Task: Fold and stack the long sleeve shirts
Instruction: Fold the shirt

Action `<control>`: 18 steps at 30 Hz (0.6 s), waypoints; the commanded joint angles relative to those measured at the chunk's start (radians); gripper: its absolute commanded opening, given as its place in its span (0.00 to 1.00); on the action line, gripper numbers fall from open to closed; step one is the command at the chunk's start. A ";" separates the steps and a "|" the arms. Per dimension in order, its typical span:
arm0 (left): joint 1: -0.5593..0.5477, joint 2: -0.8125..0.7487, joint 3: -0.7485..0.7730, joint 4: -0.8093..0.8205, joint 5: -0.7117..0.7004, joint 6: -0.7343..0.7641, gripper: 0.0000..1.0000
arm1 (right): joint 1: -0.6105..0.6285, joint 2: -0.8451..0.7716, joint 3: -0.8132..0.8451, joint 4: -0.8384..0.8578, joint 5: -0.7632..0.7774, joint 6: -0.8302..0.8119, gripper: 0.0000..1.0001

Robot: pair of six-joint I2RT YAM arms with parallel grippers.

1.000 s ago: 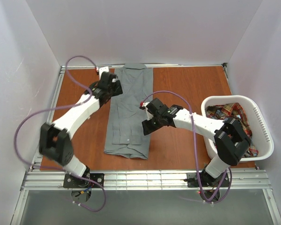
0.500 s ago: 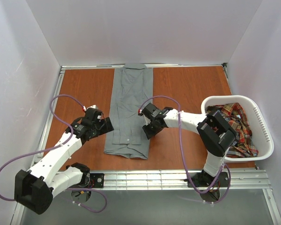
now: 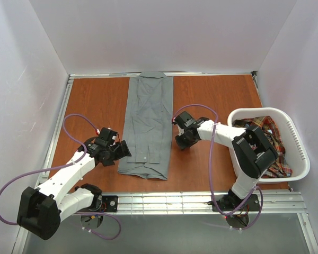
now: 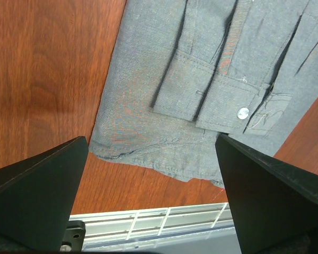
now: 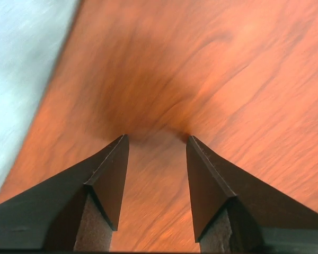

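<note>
The grey shirt (image 3: 147,124) lies flat as a long narrow strip down the middle of the table, collar at the far end. My left gripper (image 3: 122,150) is open and empty beside the shirt's near left edge. In the left wrist view (image 4: 151,138) it hangs over the shirt's hem (image 4: 148,148) and a buttoned cuff (image 4: 222,100). My right gripper (image 3: 181,143) is open and empty over bare wood just right of the shirt; it also shows in the right wrist view (image 5: 157,137), with the shirt's blurred edge (image 5: 10,79) at its left. The plaid shirt (image 3: 265,138) lies crumpled in the basket.
The white laundry basket (image 3: 257,111) stands at the right side of the table. A metal rail (image 3: 164,201) runs along the near edge and also shows in the left wrist view (image 4: 148,225). White walls enclose the far side and both sides.
My left arm swung from the shirt's far left end down to its near left edge. My right gripper moved right, off the shirt's edge onto bare wood.
</note>
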 commanded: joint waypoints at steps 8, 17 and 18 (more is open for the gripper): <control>-0.001 0.014 -0.013 0.034 -0.054 -0.025 0.89 | 0.173 -0.130 -0.004 0.199 -0.375 0.202 0.41; -0.001 0.039 -0.029 0.061 -0.031 -0.028 0.89 | 0.175 0.015 -0.055 0.288 -0.440 0.250 0.41; 0.000 0.037 -0.029 0.056 -0.031 -0.025 0.89 | 0.169 0.028 -0.067 0.279 -0.430 0.247 0.41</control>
